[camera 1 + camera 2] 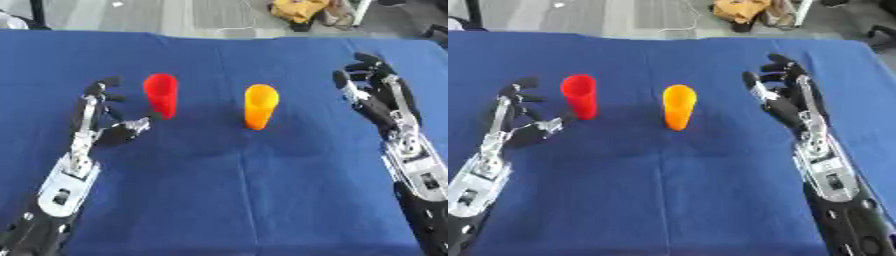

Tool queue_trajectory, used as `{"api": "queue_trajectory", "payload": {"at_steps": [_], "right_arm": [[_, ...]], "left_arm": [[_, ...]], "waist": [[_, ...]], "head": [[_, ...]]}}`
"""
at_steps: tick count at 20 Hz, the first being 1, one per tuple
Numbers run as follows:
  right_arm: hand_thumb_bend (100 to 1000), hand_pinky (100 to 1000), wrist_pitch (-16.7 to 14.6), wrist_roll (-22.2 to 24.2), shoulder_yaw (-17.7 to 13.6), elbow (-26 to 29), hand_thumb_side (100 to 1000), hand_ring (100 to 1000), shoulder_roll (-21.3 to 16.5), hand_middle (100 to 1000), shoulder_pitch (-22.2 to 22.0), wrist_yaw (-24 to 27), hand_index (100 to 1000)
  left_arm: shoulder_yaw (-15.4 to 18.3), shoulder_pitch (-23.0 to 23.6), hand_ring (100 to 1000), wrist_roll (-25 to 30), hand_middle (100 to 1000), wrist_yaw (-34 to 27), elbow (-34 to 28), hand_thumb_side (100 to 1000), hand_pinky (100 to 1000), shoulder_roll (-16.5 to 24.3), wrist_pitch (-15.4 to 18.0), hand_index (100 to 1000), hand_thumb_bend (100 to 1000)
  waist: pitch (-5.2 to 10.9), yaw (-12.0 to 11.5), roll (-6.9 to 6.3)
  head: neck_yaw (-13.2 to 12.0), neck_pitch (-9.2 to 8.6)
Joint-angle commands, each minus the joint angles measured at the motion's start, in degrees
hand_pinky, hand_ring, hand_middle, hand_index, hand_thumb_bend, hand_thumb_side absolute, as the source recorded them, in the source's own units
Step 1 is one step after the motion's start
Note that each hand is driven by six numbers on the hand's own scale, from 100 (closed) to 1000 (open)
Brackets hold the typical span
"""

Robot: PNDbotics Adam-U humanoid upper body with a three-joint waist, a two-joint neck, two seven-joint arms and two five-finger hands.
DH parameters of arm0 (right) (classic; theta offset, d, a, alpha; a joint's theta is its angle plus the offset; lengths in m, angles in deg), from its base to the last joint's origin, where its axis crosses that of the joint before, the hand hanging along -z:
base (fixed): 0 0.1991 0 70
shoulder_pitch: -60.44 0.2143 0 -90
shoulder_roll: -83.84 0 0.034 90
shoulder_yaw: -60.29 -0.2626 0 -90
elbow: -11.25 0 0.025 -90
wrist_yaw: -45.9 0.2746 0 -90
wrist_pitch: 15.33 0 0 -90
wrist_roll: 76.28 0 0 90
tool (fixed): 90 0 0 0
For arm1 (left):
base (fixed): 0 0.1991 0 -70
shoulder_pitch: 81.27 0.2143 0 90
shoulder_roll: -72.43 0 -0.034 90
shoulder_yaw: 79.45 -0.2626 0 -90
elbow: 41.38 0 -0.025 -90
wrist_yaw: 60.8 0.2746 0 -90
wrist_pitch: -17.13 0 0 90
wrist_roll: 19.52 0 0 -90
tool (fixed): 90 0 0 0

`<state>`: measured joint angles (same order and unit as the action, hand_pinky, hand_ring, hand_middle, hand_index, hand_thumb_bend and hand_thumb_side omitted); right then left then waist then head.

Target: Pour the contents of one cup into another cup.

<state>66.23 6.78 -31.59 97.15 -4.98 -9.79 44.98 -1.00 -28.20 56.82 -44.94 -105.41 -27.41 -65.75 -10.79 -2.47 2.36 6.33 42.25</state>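
Your left hand (pixel 105 117) is spread beside the upright red plastic cup (pixel 162 95). Your right hand (pixel 376 95), also spread, stands apart from the upright orange plastic cup (pixel 261 106).

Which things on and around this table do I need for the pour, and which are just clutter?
For the job: red cup; orange cup; left hand, open beside the red cup; right hand, open to the orange cup's right.

Lying about: blue tablecloth; yellow bag on the floor beyond the table.

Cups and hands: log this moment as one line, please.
red cup: upright, free | orange cup: upright, free | left hand: open, beside red cup | right hand: open, apart | pour: not begun
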Motion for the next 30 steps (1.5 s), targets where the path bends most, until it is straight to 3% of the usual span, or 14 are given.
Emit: {"api": "queue_trajectory", "payload": {"at_steps": [1,11,30], "right_arm": [[502,463,-0.1,0.32,0.02,0.88,465,686,-0.6,675,1.04,0.17,856],[502,462,-0.14,0.65,0.31,0.91,464,686,-0.23,675,1.44,0.25,856],[499,463,-0.25,1.01,0.5,0.97,464,686,0.37,675,2.04,0.45,856]], "left_arm": [[0.41,-2.29,667,-0.18,764,0.89,1.21,331,443,-0.09,0.62,840,844],[1.54,-6.32,651,-1.09,754,2.7,6.12,330,435,-0.98,1.47,842,831],[2.11,-9.18,622,0.0,713,1.28,11.05,333,418,-1.91,3.77,833,815]], "waist": [[0.61,0.33,-0.1],[-0.22,1.55,0.22],[-1.1,2.92,0.8]], "head": [[-0.33,0.15],[-0.82,0.04],[-1.05,-0.27]]}}
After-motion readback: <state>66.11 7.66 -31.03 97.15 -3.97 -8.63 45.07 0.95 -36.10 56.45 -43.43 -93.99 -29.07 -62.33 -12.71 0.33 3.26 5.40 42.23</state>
